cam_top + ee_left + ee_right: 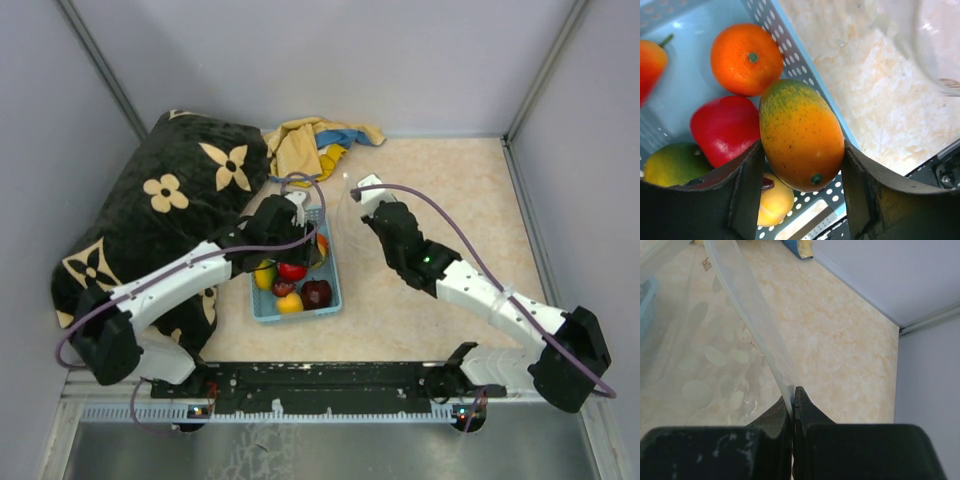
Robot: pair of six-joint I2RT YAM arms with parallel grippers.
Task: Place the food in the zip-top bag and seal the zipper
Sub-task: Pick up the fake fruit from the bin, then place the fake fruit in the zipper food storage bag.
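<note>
The left arm [170, 285] is stretched forward and inward from its base at the near edge, and the left hand [802, 150] is clamped around a yellow-orange fruit [800, 130]. The right arm [490, 295] is likewise reached forward and inward, and the right hand [792, 397] is pinched tight on the zipper strip [747, 307].

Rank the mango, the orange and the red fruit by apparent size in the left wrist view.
Largest: mango, though nearest the camera. Then orange and red fruit, about alike; the red one is partly hidden.
</note>
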